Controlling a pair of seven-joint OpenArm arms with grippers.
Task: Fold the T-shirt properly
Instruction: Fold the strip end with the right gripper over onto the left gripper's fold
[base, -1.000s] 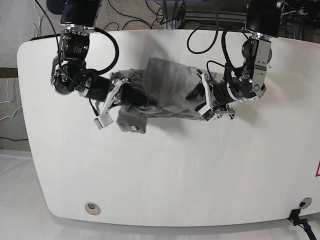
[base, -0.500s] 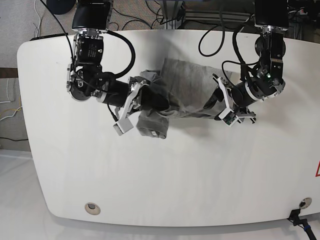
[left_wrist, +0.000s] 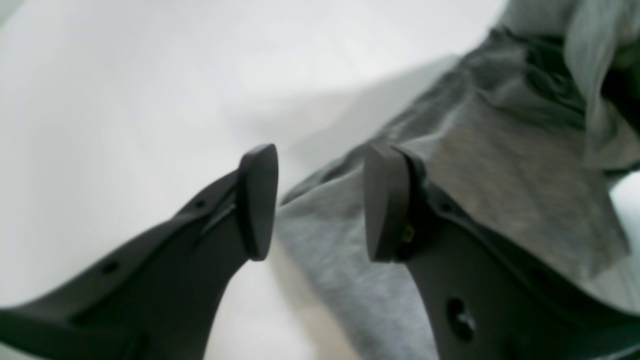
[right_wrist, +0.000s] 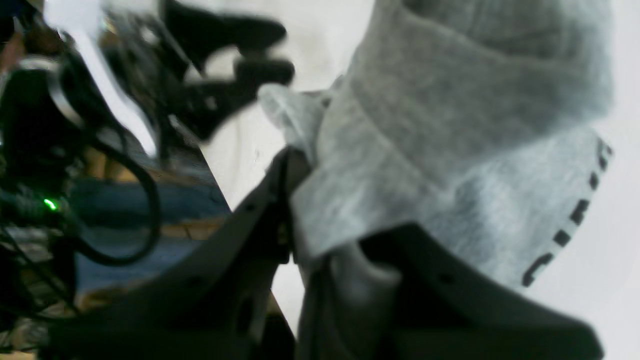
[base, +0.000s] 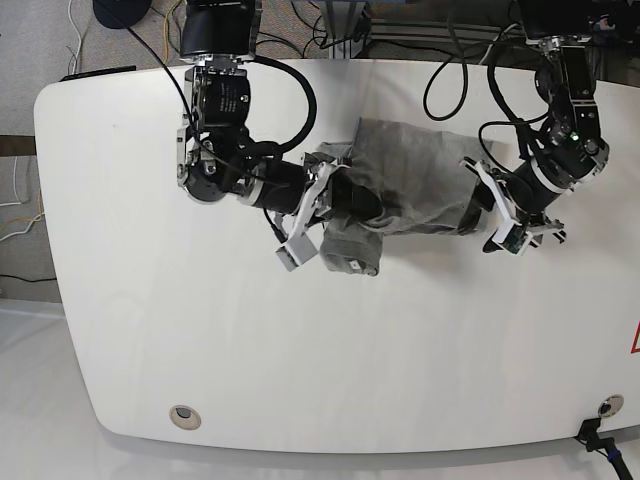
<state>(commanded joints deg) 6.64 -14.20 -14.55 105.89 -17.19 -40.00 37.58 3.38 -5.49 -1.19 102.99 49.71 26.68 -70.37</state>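
The heather-grey T-shirt (base: 415, 185) lies bunched and wrinkled on the white table (base: 300, 350), between my two arms. My right gripper (base: 310, 212) is at the shirt's left end in the base view. The right wrist view shows that gripper (right_wrist: 310, 225) shut on a fold of the T-shirt (right_wrist: 450, 125), with black lettering (right_wrist: 575, 220) along a hanging edge. My left gripper (base: 487, 210) sits at the shirt's right end. In the left wrist view it (left_wrist: 320, 200) is open, and the edge of the T-shirt (left_wrist: 500, 165) runs between and behind its fingers.
Cables (base: 285, 25) and arm mounts crowd the table's far edge. A round insert (base: 183, 415) sits near the front left edge and another (base: 608, 405) near the front right. A red mark (base: 634, 338) shows at the right edge.
Both arms and the bunched T-shirt have shifted toward the base view's right. The right gripper keeps its hold on the shirt's left end.
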